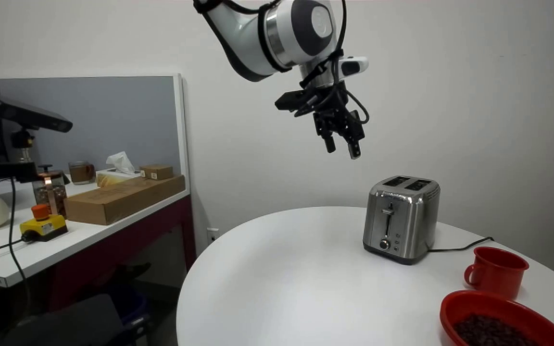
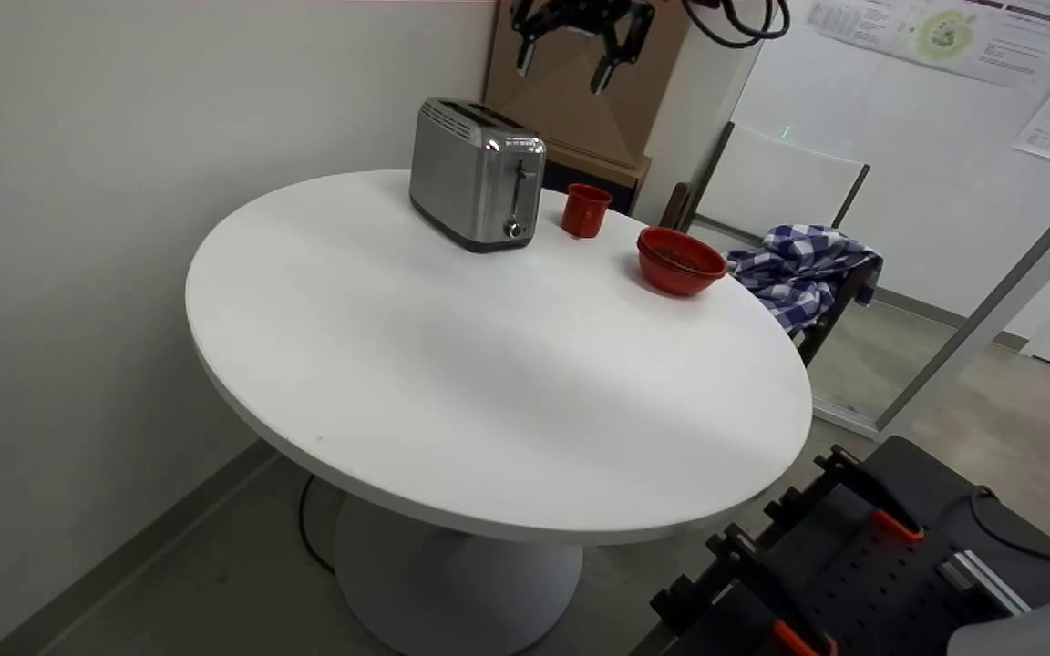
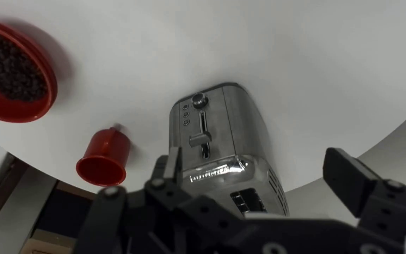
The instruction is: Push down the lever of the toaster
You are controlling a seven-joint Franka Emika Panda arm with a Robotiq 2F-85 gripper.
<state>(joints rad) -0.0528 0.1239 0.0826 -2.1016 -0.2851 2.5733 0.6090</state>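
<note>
A silver toaster [image 1: 407, 226] stands upright on the white round table; it also shows in an exterior view [image 2: 457, 173] and in the wrist view [image 3: 250, 121]. Its lever [image 3: 200, 139] sits in the upper part of the front slot, and shows small in an exterior view [image 1: 388, 211]. My gripper [image 1: 342, 149] is open and empty, in the air above the toaster and apart from it; it also shows in an exterior view [image 2: 563, 69]. In the wrist view the fingers [image 3: 252, 155] are wide apart, and the gripper body hides part of the toaster's top.
A red mug [image 1: 497, 271] and a red bowl [image 2: 678, 264] with dark beans stand beside the toaster on the white table [image 1: 277, 283]. A black cord [image 1: 464, 246] runs from the toaster. A wall is close behind. A desk [image 1: 128, 218] with boxes stands apart.
</note>
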